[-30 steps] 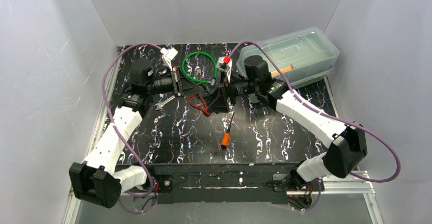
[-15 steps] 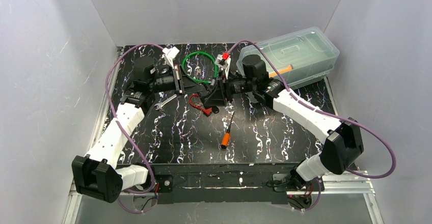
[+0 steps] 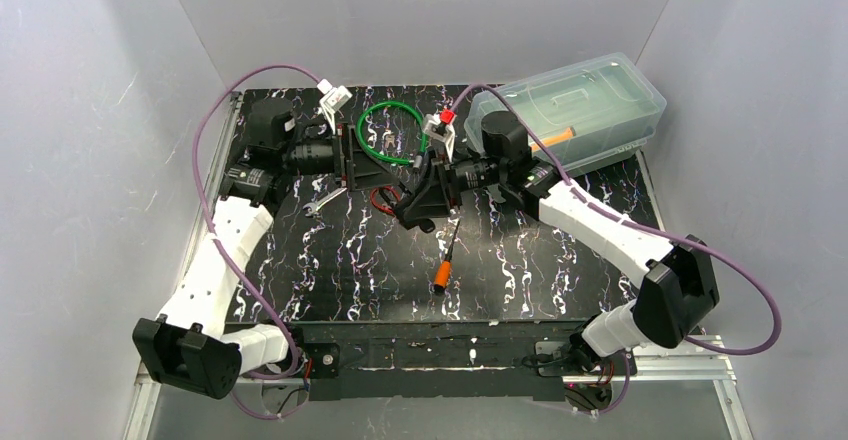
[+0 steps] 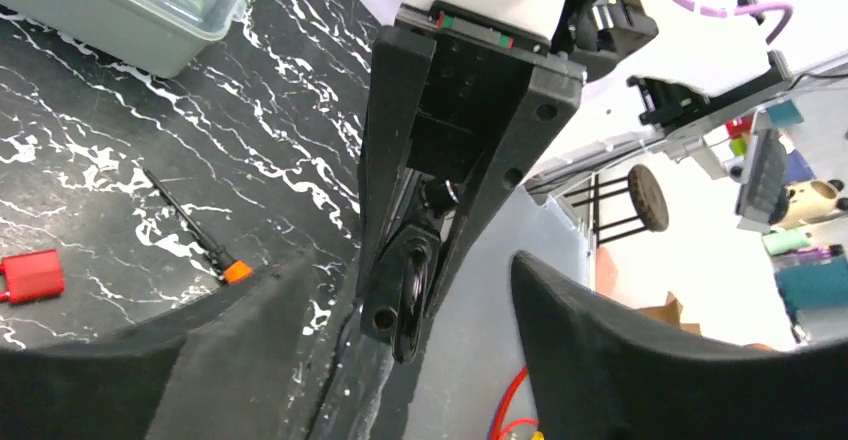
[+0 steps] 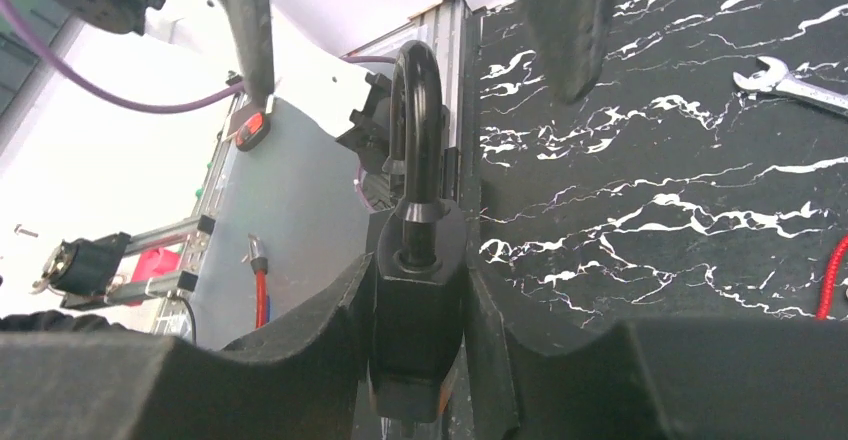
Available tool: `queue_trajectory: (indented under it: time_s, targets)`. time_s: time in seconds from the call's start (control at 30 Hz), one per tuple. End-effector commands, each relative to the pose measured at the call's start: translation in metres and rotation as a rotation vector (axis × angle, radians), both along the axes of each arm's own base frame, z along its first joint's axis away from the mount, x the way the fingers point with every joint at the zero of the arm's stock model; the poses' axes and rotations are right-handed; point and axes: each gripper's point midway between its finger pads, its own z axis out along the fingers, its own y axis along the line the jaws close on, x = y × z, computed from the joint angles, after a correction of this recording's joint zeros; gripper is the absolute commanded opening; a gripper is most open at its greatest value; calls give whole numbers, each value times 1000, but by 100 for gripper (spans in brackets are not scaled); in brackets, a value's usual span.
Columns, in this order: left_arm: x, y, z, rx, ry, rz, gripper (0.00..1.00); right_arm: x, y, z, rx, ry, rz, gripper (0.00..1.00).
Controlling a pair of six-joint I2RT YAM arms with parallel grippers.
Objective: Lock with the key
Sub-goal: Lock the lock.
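Observation:
A black padlock [image 5: 418, 290] lies level between the pads of my right gripper [image 5: 420, 360], which is shut on its body, with the shackle [image 5: 420, 110] pointing toward my left gripper. In the top view this gripper [image 3: 415, 205] hangs over the middle of the table. My left gripper [image 3: 345, 155] is open a short way to its left, fingers facing the padlock [image 4: 412, 278] and apart from it. In the left wrist view the padlock and the right gripper's fingertips show between the spread fingers [image 4: 590, 340] of the left gripper [image 4: 400, 360]. I cannot make out the key; a small stub shows under the lock body.
A red cord [image 3: 383, 198] lies on the table under the grippers, a wrench [image 3: 322, 202] to its left. An orange-handled screwdriver [image 3: 445, 265] lies toward the front. A green cable loop [image 3: 392, 130] and a clear plastic box [image 3: 575, 105] sit at the back.
My right gripper has closed on the padlock. My left gripper has opened and let go. The right gripper has swung the lock slightly forward.

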Motion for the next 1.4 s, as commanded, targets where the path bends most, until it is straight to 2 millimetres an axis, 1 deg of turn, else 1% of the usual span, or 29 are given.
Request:
queue_trajectory:
  time_s: [0.0,0.07,0.17,0.27,0.4,0.47,0.53,0.6,0.7,0.77,0.93,1.0,1.1,1.17,1.3,1.37]
  targets:
    - [-17,10,5,87,-118,-81,87,-12,-21,33,98,-131,86,1]
    - [-20,16,-1,148,-153,-74,91,-16,-24,28,89,-134,119,1]
    - [-31,25,-9,215,-211,-79,93,-20,-28,21,63,-138,157,1]
    - [-38,32,-14,250,-258,-66,96,-17,-32,13,18,-169,156,1]
    - [-40,32,-15,255,-273,-87,98,-10,-33,7,-14,-166,146,1]
    - [-41,31,-17,257,-266,-127,98,-9,-35,-1,-43,-148,150,1]
    - [-41,31,-19,272,-253,-156,98,-10,-38,-12,-78,-148,168,1]
    - [-40,33,-26,290,-245,-171,98,-12,-41,-21,-103,-157,185,1]
    - [-42,36,-33,310,-234,-159,98,-15,-44,-29,-120,-142,192,1]
    - [-43,38,-32,320,-231,-135,98,-16,-45,-29,-126,-140,182,1]
    - [-47,39,-23,315,-261,-108,98,-14,-48,-30,-150,-149,149,1]
    - [-48,39,-17,310,-272,-107,98,-15,-50,-32,-163,-158,153,1]
    - [-50,40,-15,314,-284,-107,98,-15,-52,-33,-177,-173,166,1]
    - [-54,41,-13,313,-289,-115,98,-14,-53,-31,-182,-183,173,1]
    - [-69,40,-9,287,-291,-159,98,-17,-54,-27,-164,-199,184,1]
    - [-70,40,-11,282,-283,-166,98,-21,-54,-25,-145,-187,191,1]
